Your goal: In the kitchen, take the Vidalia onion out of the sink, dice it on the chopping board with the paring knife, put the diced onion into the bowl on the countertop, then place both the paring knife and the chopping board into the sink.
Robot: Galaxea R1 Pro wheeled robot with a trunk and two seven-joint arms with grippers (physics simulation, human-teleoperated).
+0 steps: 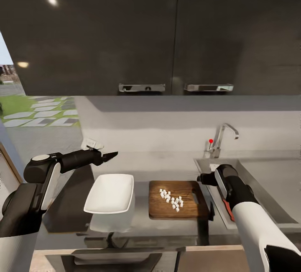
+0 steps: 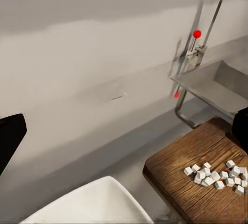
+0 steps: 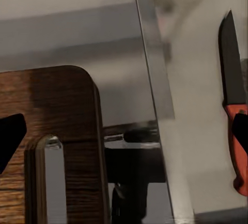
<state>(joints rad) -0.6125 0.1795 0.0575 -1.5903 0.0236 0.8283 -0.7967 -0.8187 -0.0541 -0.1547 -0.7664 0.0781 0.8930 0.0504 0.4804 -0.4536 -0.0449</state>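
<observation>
On the grey surface (image 1: 167,167), below two dark wall cabinets (image 1: 125,29), no brand, label or readable writing appears on any item; the sole marking is a red dot (image 1: 210,141) on the chrome faucet (image 1: 221,138).

Left gripper (image 1: 112,155): held above the surface beyond the far edge of the bowl (image 1: 110,193), touching nothing. Its dark fingers read as a single tapered point in the head view, and the left wrist view catches two dark fingertips (image 2: 9,138); the opening width cannot be determined.

Right gripper (image 1: 201,178): positioned over the right edge of the chopping board (image 1: 177,200), next to the sink (image 1: 267,188) rim. The right wrist view shows one dark fingertip (image 3: 10,136) above the board and one above the knife's handle; whether the jaws are wide or narrow cannot be determined, and no object is seen between them.

Task items:
- Chopping board lies on the surface between the bowl and the sink, near the front edge.
- Diced onion (image 1: 172,199) sits in a loose cluster of white cubes at the board's centre.
- Bowl stands just left of the board.
- Paring knife (image 3: 233,105) lies flat on the steel of the sink, beyond the rim from the board.
</observation>
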